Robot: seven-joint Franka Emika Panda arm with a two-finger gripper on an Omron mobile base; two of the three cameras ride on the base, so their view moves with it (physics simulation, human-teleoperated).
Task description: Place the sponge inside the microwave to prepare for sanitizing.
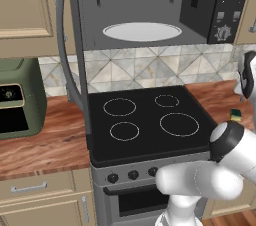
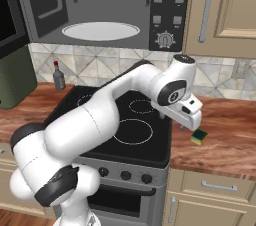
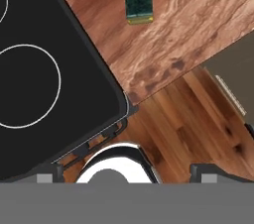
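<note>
We had the sponge (image 2: 199, 137) lying flat, green side up, on the wooden surface (image 2: 225, 145) just right of the stove (image 2: 125, 135), well back from the surface's front edge, and nothing was touching it. The gripper (image 2: 192, 120) hung just above and to the left of it, over the stove's right edge, and from the hand view the finger tips (image 3: 49, 174) sat far apart, so we'd call the jaws wide and holding nothing. The microwave (image 1: 145, 10) up over the stove had its door (image 1: 67, 35) swung open to the left with the white turntable (image 1: 142, 31) bare.
</note>
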